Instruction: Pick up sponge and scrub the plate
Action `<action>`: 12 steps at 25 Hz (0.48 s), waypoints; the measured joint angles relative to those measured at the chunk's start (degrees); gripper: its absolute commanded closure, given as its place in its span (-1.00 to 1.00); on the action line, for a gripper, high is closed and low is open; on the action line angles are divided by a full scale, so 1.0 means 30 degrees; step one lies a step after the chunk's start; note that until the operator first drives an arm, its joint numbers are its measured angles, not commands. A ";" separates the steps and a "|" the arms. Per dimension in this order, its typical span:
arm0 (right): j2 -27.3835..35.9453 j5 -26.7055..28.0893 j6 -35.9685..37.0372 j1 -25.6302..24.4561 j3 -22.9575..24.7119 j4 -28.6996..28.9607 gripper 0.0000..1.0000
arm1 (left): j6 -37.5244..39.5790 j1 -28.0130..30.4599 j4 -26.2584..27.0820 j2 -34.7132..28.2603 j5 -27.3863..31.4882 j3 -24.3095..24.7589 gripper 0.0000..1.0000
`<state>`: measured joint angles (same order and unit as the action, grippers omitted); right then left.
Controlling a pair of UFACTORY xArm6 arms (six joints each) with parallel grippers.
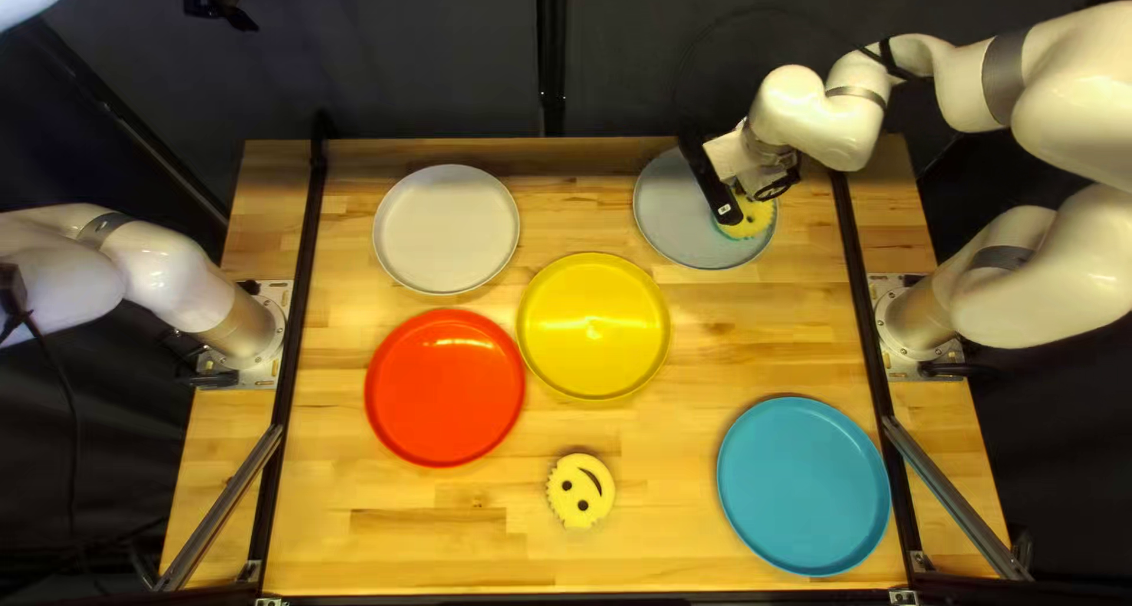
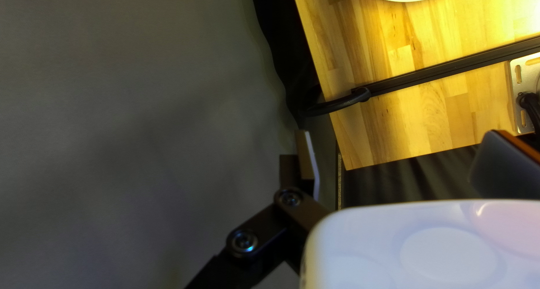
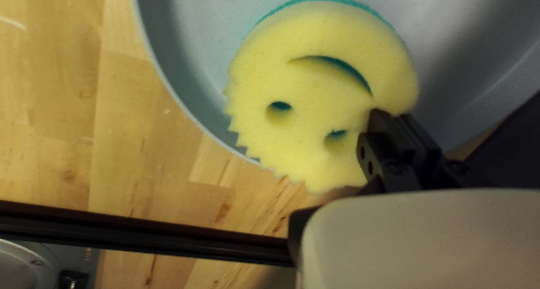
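In the top left view, my right gripper (image 1: 729, 205) is over the grey plate (image 1: 675, 219) at the table's far side, holding a yellow sponge (image 1: 755, 219). The right wrist view shows my right gripper (image 3: 395, 117) shut on the edge of this smiley sponge (image 3: 315, 98), its teal underside toward the grey plate (image 3: 211, 58); whether they touch is hard to tell. My left gripper (image 1: 222, 2) is raised beyond the table's far left corner; in its wrist view the left gripper (image 2: 400, 140) stands open, holding nothing.
A white plate (image 1: 447, 229), a red plate (image 1: 445, 388), a yellow plate (image 1: 594, 325) and a blue plate (image 1: 803, 486) lie on the table (image 1: 660, 441). A second smiley sponge (image 1: 580, 491) rests near the front edge. Dark rails run along both sides.
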<state>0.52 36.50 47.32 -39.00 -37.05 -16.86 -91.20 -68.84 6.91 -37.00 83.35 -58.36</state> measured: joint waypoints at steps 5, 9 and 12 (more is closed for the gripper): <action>-0.1640 -0.0002 0.0268 -0.0212 -0.1695 0.0200 1.00 | 0.0000 0.0000 0.0000 0.0000 0.0000 0.0000 -1.00; -0.2199 0.0012 0.0375 -0.0190 -0.2316 0.0309 1.00 | 0.0000 0.0000 0.0000 0.0000 0.0000 0.0000 -1.00; -0.2242 -0.0145 0.0393 -0.0067 -0.2210 0.0337 1.00 | 0.0000 0.0000 0.0000 0.0000 0.0000 0.0000 -1.00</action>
<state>-6.21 36.07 48.51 -39.20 -43.68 -15.85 -91.20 -68.84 6.91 -37.00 83.35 -58.36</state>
